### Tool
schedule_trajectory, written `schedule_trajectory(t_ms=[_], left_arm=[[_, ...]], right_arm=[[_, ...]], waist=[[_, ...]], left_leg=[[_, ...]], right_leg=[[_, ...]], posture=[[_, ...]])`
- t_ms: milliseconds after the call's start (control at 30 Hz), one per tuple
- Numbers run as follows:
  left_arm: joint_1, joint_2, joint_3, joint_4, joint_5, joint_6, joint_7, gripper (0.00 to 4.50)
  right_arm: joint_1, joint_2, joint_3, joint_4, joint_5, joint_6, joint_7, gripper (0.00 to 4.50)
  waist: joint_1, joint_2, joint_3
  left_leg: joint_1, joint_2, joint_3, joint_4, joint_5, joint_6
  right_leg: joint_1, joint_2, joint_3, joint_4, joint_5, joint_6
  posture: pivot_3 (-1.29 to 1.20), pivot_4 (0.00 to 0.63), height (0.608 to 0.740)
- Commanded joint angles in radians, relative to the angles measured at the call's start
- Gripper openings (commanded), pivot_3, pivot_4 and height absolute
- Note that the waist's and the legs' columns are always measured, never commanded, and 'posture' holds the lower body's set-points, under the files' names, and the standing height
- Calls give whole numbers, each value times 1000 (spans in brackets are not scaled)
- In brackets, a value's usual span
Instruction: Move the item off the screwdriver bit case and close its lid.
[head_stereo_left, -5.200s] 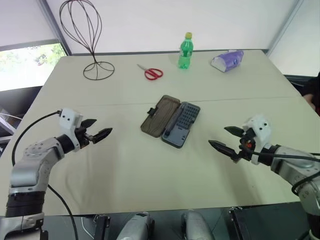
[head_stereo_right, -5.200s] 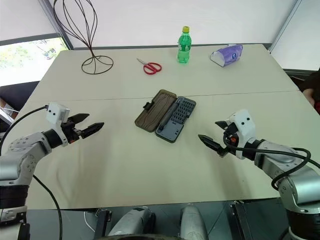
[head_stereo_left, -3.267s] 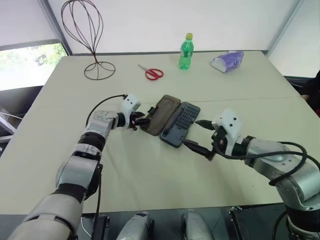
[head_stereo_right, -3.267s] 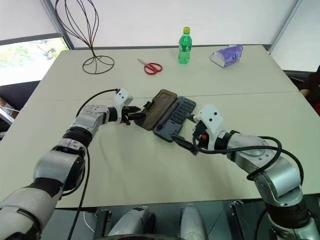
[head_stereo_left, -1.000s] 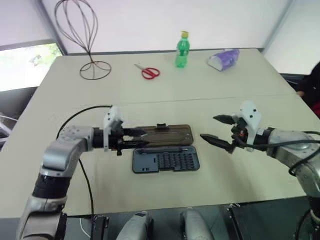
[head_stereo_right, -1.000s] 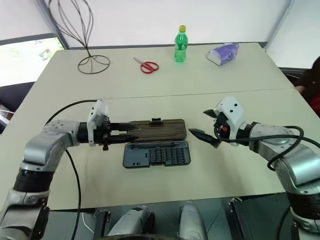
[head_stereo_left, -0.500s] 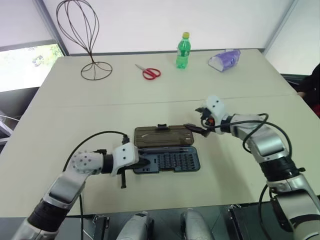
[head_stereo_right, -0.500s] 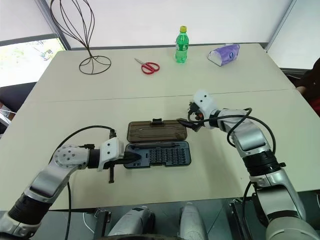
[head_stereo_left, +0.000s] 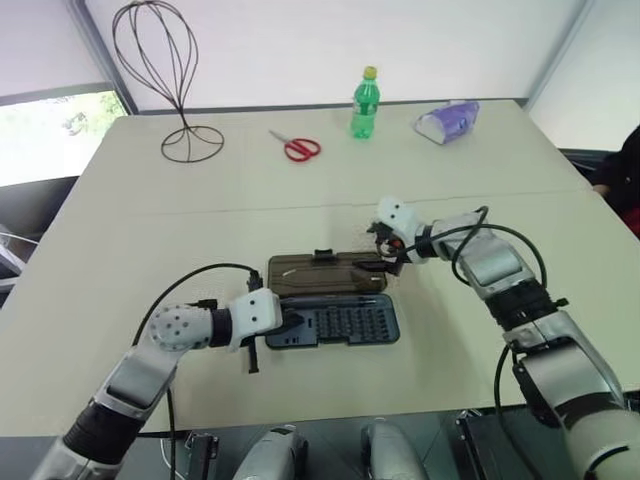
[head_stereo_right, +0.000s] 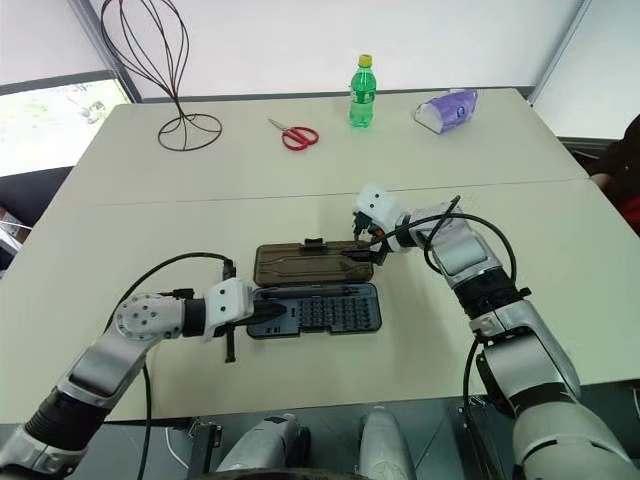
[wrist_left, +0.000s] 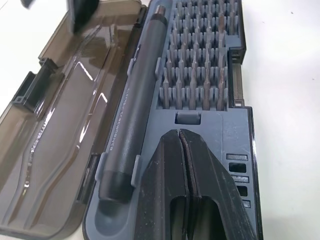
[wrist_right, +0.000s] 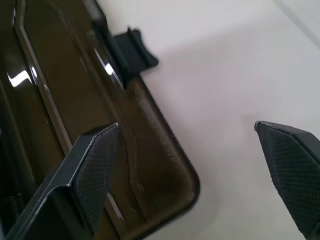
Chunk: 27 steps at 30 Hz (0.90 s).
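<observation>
1. Pale beige table (head_stereo_left: 200, 220) under white walls, with a bright window at 10 o'clock; the screwdriver bit case (head_stereo_left: 330, 300) lies open near the centre, its brown lid (head_stereo_left: 325, 272) flat on the table at 12 o'clock of the grey base tray (head_stereo_right: 315, 310).
2. Since five seconds ago the right gripper (head_stereo_right: 365, 247) has drawn in from 3 o'clock to the lid's 3 o'clock end; its fingers are spread wide and grasp nothing, one over the lid's corner, the other over bare table.
3. The left gripper (wrist_left: 181, 134) has moved well toward 3 o'clock; its fingers are pressed together and empty, tip over the tray's 9 o'clock end, just beside the screwdriver handle (wrist_left: 135, 110).
4. Five seconds ago the case lay slanted with both grippers well apart from it; it now lies crosswise.
5. Faint lettering runs along the handle but cannot be read; the bottle's label is too small to read.
6. Rows of bits (wrist_left: 205, 65) stand upright in the tray.
7. Along the far edge: a wire stand (head_stereo_left: 185, 85) at 10 o'clock; red scissors (head_stereo_left: 300, 148) at 11; a green bottle (head_stereo_left: 366, 102) at 12; a purple object (head_stereo_left: 447, 120) at 1.
</observation>
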Motion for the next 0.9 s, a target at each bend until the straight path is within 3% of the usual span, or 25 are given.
schedule_trajectory(t_ms=[33,133,167,300,333,467,700,800,900], left_arm=[[54,3,-32,20,34,56,25,0],[72,-1,-30,4,33,65,46,0],[77,-1,-28,1,33,68,53,0],[92,-7,-24,-10,32,81,78,0],[97,-9,-22,-13,29,86,84,0],[115,-9,-14,-15,22,98,99,0],[134,-17,-2,13,11,103,116,0],[132,-43,14,31,-29,132,117,0],[121,-53,18,43,-47,147,111,0]], right_arm=[[-64,44,29,125,-50,-54,47,3967],[-94,81,43,241,-73,-81,100,2766],[-107,96,46,287,-80,-95,116,2108],[-146,139,65,433,-128,-173,165,202],[-152,149,72,465,-143,-193,178,59],[-146,162,99,531,-212,-307,206,59],[-138,125,48,470,-267,-509,47,59],[-57,31,-14,139,-299,-546,-37,59],[62,-29,-60,-187,-305,-457,-43,59]], waist=[[-2,1,-1],[-4,4,-5],[-1,4,-6],[-1,6,-10],[-1,6,-14],[-1,9,-23],[-3,11,-31],[6,12,-29],[18,16,-27]], left_leg=[[0,0,0,0,0,0],[3,0,0,-1,0,0],[4,0,0,-1,0,0],[8,0,1,-4,0,0],[17,0,1,-9,0,0],[25,2,-1,-15,-1,0],[35,2,1,-24,0,-1],[34,2,1,-24,1,-2],[31,1,1,-24,1,-2]], right_leg=[[0,0,0,0,0,0],[2,1,0,0,0,0],[3,1,0,0,0,0],[6,1,1,0,0,0],[9,1,1,-2,0,0],[19,2,2,-6,0,-1],[23,2,4,-8,-1,-1],[22,2,4,-8,-1,-1],[20,2,4,-7,-1,-1]], posture=[[0,150,740],[0,150,740],[0,150,740],[0,150,740],[0,150,740],[0,150,740],[0,150,740],[0,150,740],[0,150,740]])
